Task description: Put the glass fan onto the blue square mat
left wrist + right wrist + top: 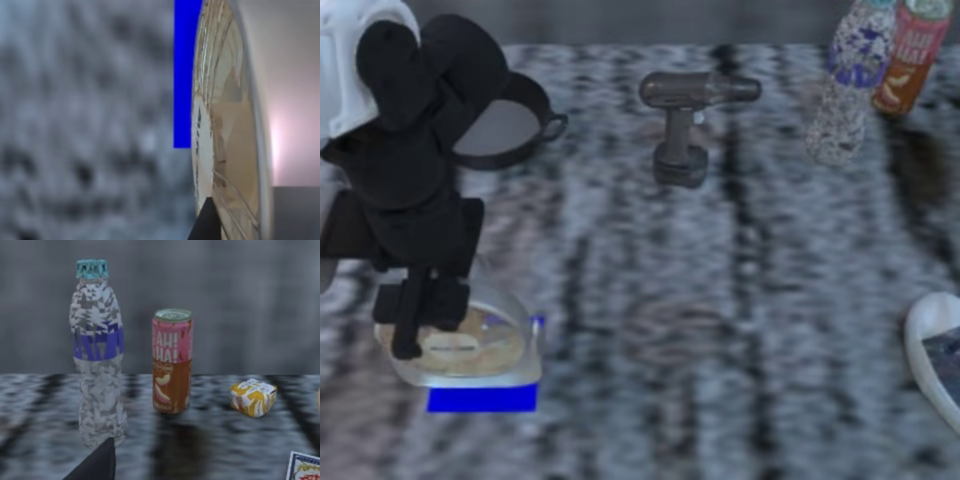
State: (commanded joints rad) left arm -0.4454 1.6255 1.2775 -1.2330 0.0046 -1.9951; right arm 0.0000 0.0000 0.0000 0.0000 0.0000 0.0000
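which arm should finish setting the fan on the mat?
Left. Its gripper is at the glass fan, which lies over the blue square mat at the table's left. The right arm is parked at the far right, facing the bottle.

Clear, yellowish glass fan (pixel 470 345) over bright blue square mat (pixel 482 398); grey-mottled bench (pixel 720 320); pink-and-brown can (pixel 171 361); teal-capped bottle (pixel 97 352).
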